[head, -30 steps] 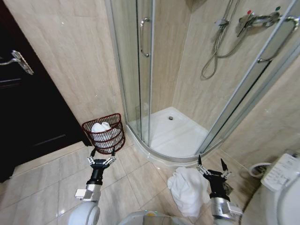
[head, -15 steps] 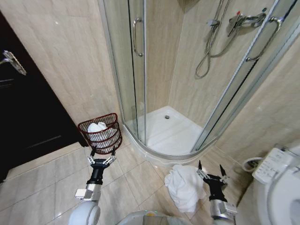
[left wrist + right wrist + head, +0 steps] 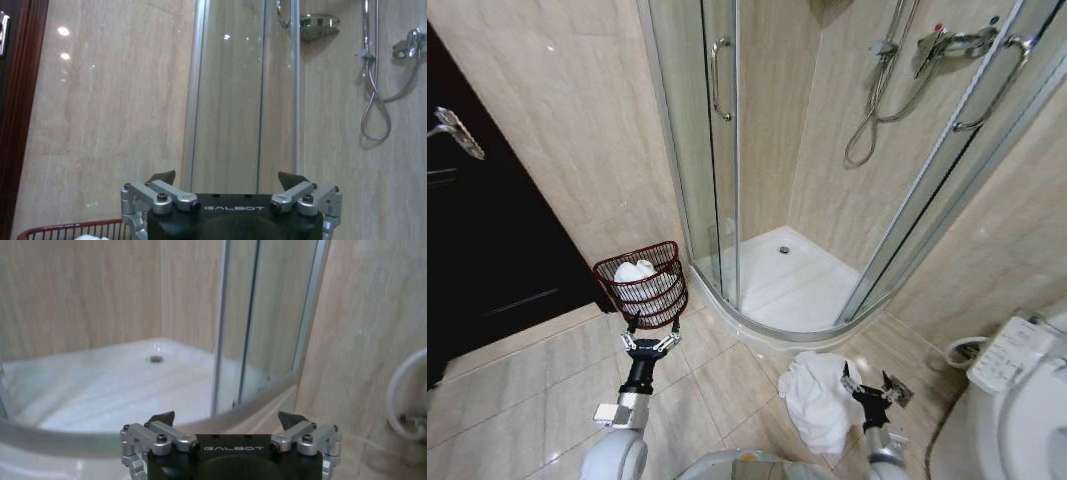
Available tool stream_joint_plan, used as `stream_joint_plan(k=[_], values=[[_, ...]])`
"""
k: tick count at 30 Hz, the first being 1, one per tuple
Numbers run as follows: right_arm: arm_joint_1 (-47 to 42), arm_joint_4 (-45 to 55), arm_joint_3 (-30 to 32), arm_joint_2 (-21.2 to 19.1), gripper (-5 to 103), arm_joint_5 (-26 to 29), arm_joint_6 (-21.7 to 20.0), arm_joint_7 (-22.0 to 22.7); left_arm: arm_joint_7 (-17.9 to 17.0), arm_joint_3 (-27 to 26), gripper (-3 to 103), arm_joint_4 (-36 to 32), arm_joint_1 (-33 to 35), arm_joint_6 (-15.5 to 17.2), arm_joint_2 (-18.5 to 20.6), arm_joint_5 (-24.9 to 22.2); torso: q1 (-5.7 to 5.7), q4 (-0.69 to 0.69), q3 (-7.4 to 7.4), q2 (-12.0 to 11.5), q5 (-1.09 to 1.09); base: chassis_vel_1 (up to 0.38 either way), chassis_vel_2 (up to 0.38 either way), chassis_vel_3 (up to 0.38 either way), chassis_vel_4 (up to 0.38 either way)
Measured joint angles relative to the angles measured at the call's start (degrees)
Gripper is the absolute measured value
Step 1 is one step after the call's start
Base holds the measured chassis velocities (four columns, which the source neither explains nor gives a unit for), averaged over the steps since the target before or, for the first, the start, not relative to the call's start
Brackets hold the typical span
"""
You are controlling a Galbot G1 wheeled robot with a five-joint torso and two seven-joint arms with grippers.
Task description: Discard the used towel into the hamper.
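Though something white already sits in the hamper [image 3: 644,283] by the shower door, barely begun: used towel [image 3: 812,400] heaped on floor beside right gripper [image 3: 867,385]; left gripper [image 3: 651,337] near hamper; both fingers spread, empty.

We see our left gripper [image 3: 650,333] as a black wrist block tipped with two silver metal finger assemblies, each ending in a dark pointed pad. Up close in the left wrist view, the left gripper [image 3: 227,176] shows round black screw heads on its linkages and the word GALBOT printed in pale letters across the black housing. Our right gripper [image 3: 871,381] and its close view [image 3: 227,416] share the same build and marking. Both arms are black near the wrist, with light grey-white rounded segments lower down, and a pale rounded torso shell sits between them.
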Motion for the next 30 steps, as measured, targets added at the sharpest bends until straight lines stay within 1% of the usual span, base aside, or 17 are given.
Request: stream_joint_plan(k=[4, 10, 13, 30], values=[[1.0, -3.0, 0.0, -0.7, 100, 1.0, 0.1, -0.1, -0.2, 0.5, 100, -0.3, 0.0, 0.3, -0.2, 0.0, 0.0, 0.0, 0.0, 0.0, 0.01, 0.0, 0.0, 0.0, 0.0], [0.7, -3.6, 0.1, -1.4, 100, 1.8, 1.0, -0.1, -0.7, 1.1, 100, 0.0, 0.1, 0.2, -0.3, -0.2, -0.01, 0.0, -0.02, 0.0, -0.01, 0.0, 0.0, 0.0, 0.0], [0.4, -3.2, 0.1, -1.4, 100, 1.7, 1.4, -0.1, -0.7, 1.0, 100, 0.2, 0.0, 0.2, -0.3, -0.2, -0.19, 0.0, -0.16, -0.4, 0.0, 0.0, 0.0, 0.0, 0.0], [-0.4, -0.5, 0.1, -0.9, 100, 0.6, 1.8, 0.1, -0.7, 0.2, 100, 1.1, -0.4, 0.0, 0.3, -0.7, -1.91, 0.0, -2.77, -4.7, 0.0, 0.0, 0.0, 0.0, 0.0]])
